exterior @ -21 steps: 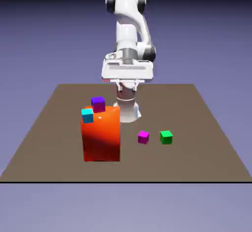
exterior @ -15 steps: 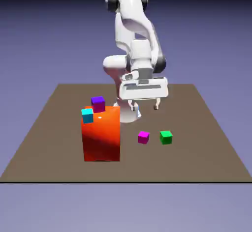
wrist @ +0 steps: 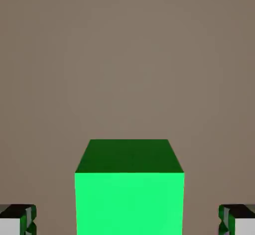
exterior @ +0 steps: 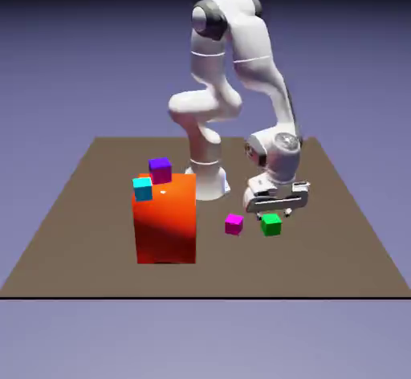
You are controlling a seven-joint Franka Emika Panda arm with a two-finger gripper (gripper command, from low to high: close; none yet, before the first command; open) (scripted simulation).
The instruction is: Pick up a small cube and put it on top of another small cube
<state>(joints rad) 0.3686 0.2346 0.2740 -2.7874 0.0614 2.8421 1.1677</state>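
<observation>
While one green cube (wrist: 129, 194) sits (table (exterior: 337, 233)), one magenta cube (exterior: 233, 224)

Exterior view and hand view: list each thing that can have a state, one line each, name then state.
gripper: open, lowered over the green cube, jaws standing wide on either side of it, not closed on it.
green cube: on the table, not lifted, centred between the fingertips.
magenta cube: on the table, apart from the green cube, nothing stacked on it.
cyan cube: up at the red block's top edge.
purple cube: atop the red block.
</observation>
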